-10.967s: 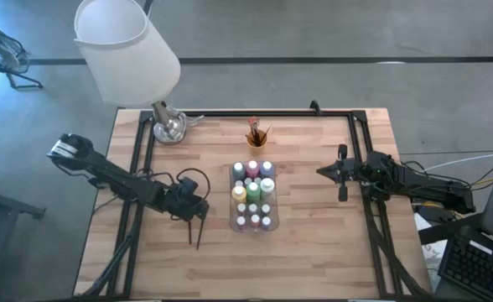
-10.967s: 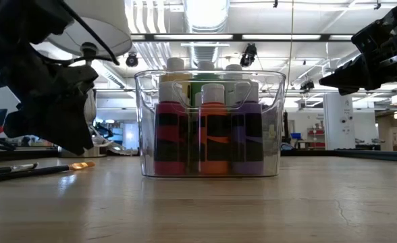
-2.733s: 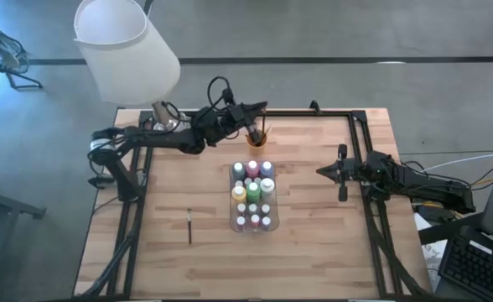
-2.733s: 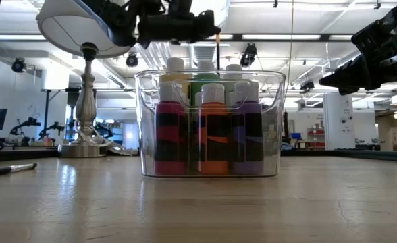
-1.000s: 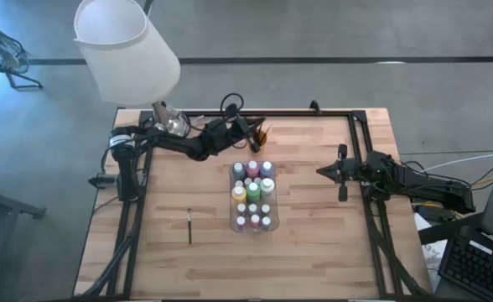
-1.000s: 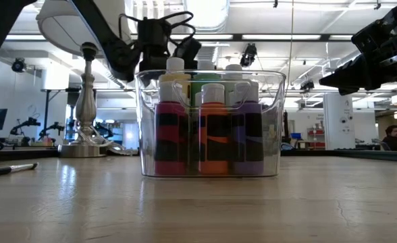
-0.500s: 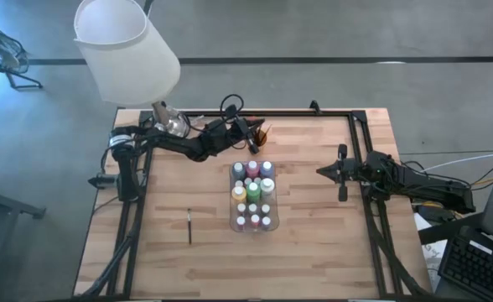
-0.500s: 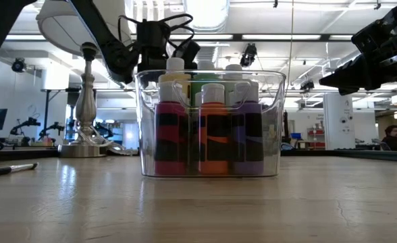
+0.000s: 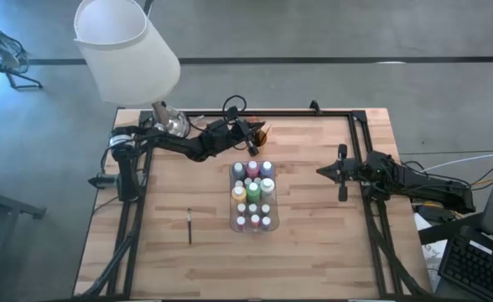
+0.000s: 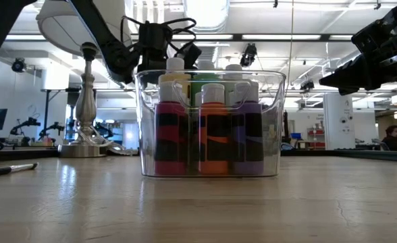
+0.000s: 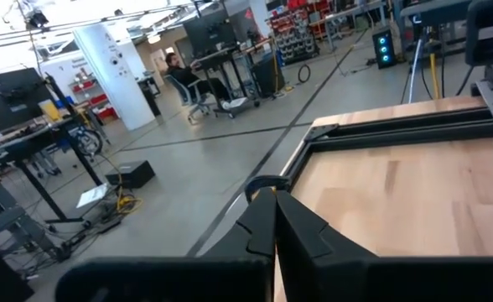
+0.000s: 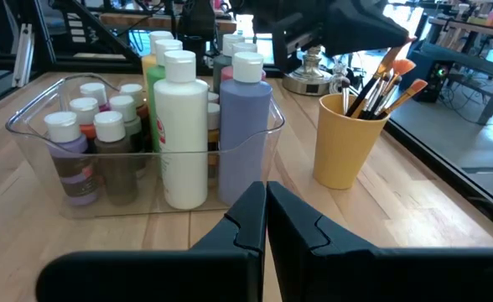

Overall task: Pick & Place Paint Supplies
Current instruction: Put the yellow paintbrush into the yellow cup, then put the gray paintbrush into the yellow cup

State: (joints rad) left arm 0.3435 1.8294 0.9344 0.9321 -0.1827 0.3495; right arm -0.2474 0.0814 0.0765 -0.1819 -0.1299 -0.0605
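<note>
Paint supplies first: small plastic paint bottles point(image 9: 253, 195) in pink, purple, green, yellow, white and grey, upright in a clear rectangular plastic tray point(image 9: 231, 201) at mid-table. Roughly fourteen caps from above, hard to count exactly. Several dark-handled brushes point(image 12: 379, 80) bristles-up in one small yellow-orange cup point(image 12: 344, 143) just behind the tray. One thin dark paintbrush point(image 9: 189, 226) loose on the wooden table point(image 9: 313, 252), well left of the tray.

Left gripper point(image 11: 272, 197) pinched closed, holding a paintbrush, beside the cup. Likely next: open to release the brush into the cup without tipping it.

Right gripper point(image 12: 263, 197) closed, idle, right of the tray. One white-shaded lamp point(image 9: 125, 50) at the far left corner.
</note>
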